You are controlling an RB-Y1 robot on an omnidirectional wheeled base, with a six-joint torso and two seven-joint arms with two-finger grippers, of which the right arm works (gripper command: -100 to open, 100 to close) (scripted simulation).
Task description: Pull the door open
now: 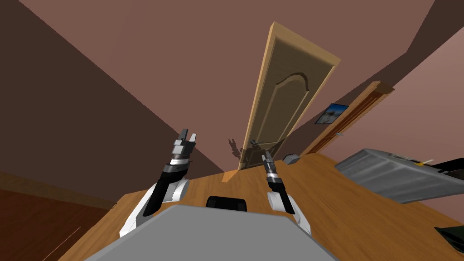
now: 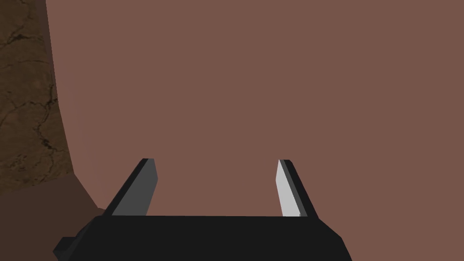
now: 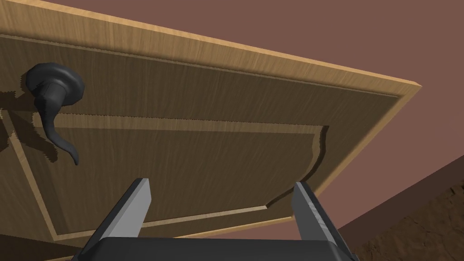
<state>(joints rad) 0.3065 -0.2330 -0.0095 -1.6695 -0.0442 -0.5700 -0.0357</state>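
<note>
While my right fingers (image 3: 133,208) stand spread and short of the door (image 3: 204,145), its dark, curved lever handle (image 3: 52,99) lies outside them, to their left. Wood grain and an arched panel mark the door. My left fingers (image 2: 287,190) are spread too.

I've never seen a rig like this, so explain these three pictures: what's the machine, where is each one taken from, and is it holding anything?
It is a two-armed robot facing a wooden door. The wide picture comes from a camera on its head, looking down over both arms and a wooden floor with a grey case on it. The other two come from a camera on each hand. The left tool is open, facing a brown wall. The right tool, also open, points at the door panel; the dark lever handle sits off to one side, untouched. Nothing is held.
</note>
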